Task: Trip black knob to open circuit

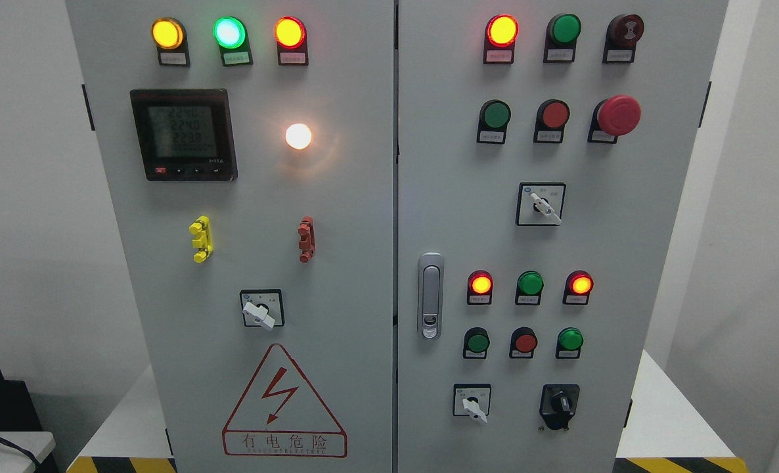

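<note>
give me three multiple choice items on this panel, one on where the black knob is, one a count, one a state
1. Where is the black knob?
A. top left of the left door
B. bottom right of the right door
C. beside the meter

2. How many lamps in the left door's top row?
A. three
B. one
C. five

3. What state is the white lamp in?
A. dark
B. covered by a hand
C. lit

Answers
1. B: it sits low on the right door, right of a white-handled switch.
2. A: a yellow lamp, a green lamp and a red lamp stand in a row.
3. C: it glows brightly right of the meter.

No robot hand shows in the head view.
</note>
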Robot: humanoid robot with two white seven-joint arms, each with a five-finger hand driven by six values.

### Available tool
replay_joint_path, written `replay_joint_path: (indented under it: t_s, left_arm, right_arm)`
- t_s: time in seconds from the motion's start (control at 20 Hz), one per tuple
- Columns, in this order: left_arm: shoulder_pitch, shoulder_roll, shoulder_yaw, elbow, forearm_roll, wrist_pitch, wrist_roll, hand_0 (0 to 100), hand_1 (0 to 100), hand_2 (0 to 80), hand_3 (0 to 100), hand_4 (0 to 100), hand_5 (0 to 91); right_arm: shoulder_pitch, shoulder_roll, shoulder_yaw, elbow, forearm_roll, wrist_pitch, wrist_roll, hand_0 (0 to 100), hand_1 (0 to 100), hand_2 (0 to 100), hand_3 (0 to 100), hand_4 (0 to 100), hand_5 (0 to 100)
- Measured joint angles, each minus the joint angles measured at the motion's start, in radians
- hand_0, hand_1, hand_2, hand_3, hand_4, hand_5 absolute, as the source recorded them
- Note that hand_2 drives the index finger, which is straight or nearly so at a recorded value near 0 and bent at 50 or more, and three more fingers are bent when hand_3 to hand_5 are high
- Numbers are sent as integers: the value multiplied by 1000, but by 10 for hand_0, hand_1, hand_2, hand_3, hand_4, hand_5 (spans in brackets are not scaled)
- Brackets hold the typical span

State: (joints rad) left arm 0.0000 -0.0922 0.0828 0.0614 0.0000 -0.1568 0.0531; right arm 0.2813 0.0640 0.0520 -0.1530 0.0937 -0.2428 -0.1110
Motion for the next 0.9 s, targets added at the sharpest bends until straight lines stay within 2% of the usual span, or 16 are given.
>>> replay_joint_path:
  t_s: [0.6, 0.9]
  left_arm:
    - [0, 0, 0, 0, 0, 0, 0, 120, 389, 0, 0, 0, 0]
    - [0, 0, 0, 0, 0, 0, 0, 120, 389, 0, 0, 0, 0]
  right_arm:
    - [12, 0, -2, -5, -1, -15, 3, 294, 366, 0, 398, 485, 542]
    - [87, -3, -7, -83, -2, -36, -10, 295, 399, 0, 431, 524, 594]
